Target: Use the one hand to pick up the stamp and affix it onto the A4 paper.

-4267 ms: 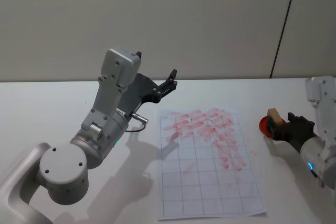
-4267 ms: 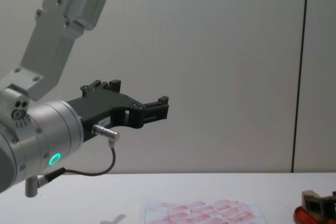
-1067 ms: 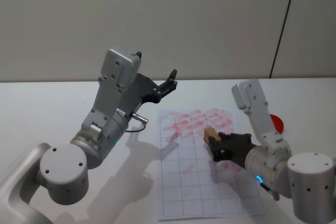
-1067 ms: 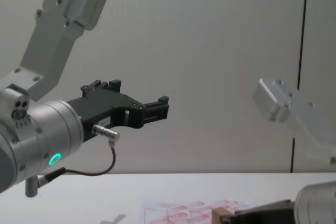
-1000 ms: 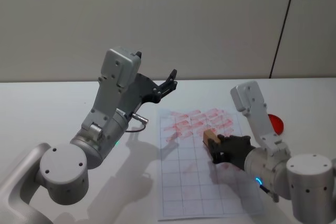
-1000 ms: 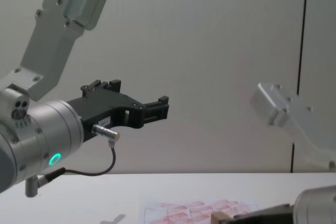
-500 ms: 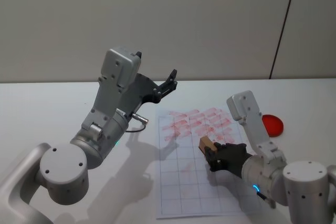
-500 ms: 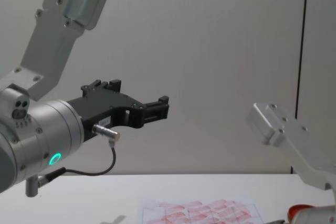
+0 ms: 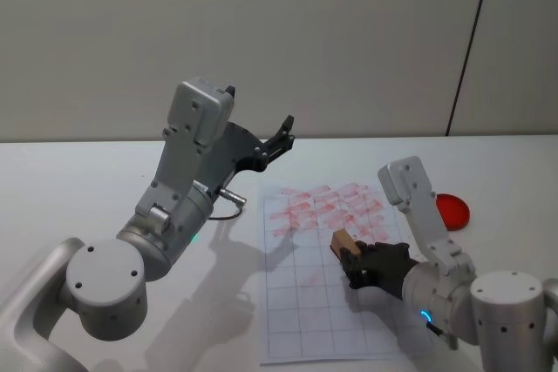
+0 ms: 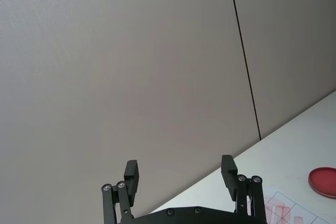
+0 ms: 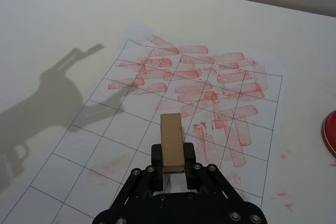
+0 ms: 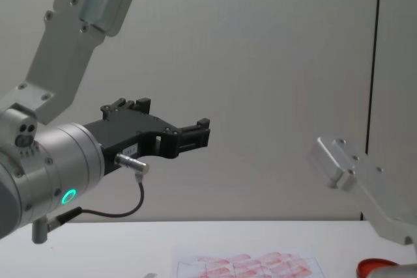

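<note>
Wooden stamp [image 11: 171,135], base hidden, clenched by right hand [image 11: 173,157] over A4 paper [image 11: 105,129]; left hand [image 10: 179,167] spread, raised.

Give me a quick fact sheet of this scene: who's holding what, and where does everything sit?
Right claw: shut on the wooden stamp, reaching over the sheet
Stamp position: over the middle of the grid, at the near edge of the red prints; I cannot tell whether it touches the sheet
Left claw: open, empty, raised in the air left of the sheet
A4 paper: flat on the white table; far rows full of red prints, near rows mostly blank
Ink pad: round red dish on the table, right of the paper
</note>
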